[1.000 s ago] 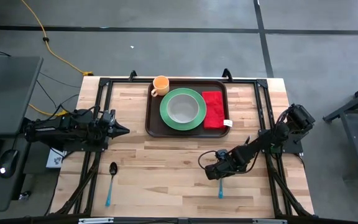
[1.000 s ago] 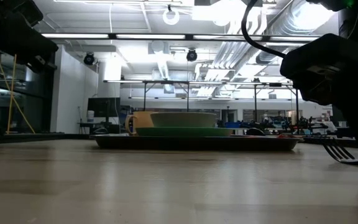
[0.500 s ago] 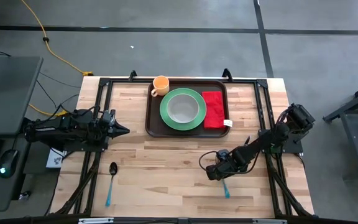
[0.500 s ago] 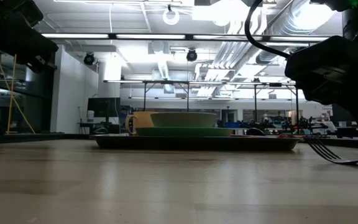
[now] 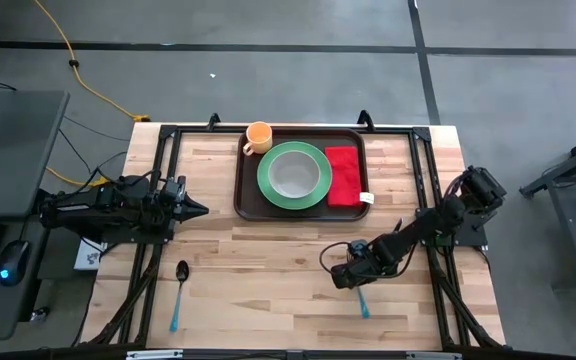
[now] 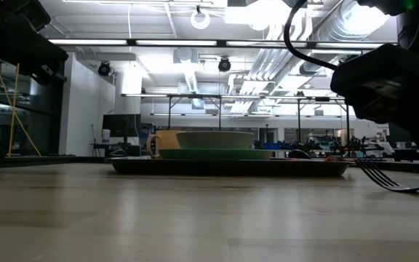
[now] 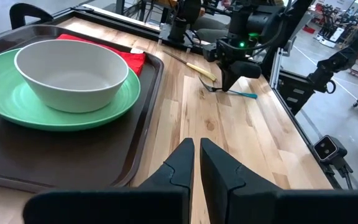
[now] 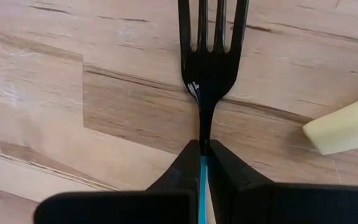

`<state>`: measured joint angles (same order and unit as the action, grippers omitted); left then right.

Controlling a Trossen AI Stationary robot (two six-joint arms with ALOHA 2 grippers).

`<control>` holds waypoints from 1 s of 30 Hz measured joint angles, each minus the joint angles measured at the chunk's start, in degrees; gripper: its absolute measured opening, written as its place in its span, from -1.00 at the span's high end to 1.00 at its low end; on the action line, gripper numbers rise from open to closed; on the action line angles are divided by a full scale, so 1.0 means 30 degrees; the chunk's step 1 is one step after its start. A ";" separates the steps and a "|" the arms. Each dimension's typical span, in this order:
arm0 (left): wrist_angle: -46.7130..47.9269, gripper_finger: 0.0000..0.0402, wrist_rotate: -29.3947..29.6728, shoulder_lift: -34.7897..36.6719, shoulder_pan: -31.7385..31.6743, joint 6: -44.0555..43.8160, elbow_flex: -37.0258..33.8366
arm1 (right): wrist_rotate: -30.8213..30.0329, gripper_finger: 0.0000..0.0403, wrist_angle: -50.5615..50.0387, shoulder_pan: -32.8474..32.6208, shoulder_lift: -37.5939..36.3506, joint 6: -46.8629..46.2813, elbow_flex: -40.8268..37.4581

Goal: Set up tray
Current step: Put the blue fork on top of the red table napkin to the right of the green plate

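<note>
From above, you see the tray [image 5: 301, 171] at the upper middle of the frame, on the far side of the worktop [image 5: 268, 260], its long axis running left to right. On it sit a green plate [image 5: 294, 176] with a bowl [image 5: 294, 173], a red napkin [image 5: 343, 176] at its right end and an orange cup [image 5: 258, 135] at its upper left corner. Your right claw [image 5: 342, 274] is low at lower right of centre, clenched on a fork [image 5: 362, 300] with a blue handle. Your left claw [image 5: 196, 210] waits at middle left, pointing right toward the tray, fingers nearly together and holding nothing. A spoon [image 5: 179, 290] lies at lower left.

At worktop height, the tray [image 6: 231, 166] is a long flat dark strip across the middle, with the plate [image 6: 213, 153] and cup [image 6: 163, 143] on top. At far right the fork's tines [image 6: 384, 177] point left, just above the wood.

From the left wrist, the tray [image 7: 143, 118] fills the left side, and the left claw [image 7: 197, 163] is narrow at the bottom. The right claw [image 7: 229, 81] is at upper centre.

From the right wrist, the right claw [image 8: 203, 163] pinches the fork [image 8: 207, 56] at its neck, tines pointing up the frame. A pale yellow object [image 8: 340, 127] shows at the right edge.
</note>
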<state>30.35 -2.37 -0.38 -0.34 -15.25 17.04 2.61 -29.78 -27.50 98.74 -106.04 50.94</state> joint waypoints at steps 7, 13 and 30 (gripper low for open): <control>0.0003 0.72 0.0000 -0.0005 -0.0004 -0.0007 0.0000 | 0.0119 0.99 0.0026 0.0079 -0.0221 -0.0013 -0.0015; 0.0000 0.72 0.0000 -0.0006 -0.0006 -0.0007 0.0000 | -0.0127 1.00 0.0033 0.0173 -0.0726 -0.0153 -0.0051; -0.0007 0.72 0.0002 -0.0007 0.0000 -0.0007 0.0000 | 0.0183 1.00 0.1055 0.1107 -0.0991 0.0344 -0.0038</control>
<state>30.33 -2.37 -0.40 -0.34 -15.27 17.04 3.16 -26.62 -24.18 95.77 -105.01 50.82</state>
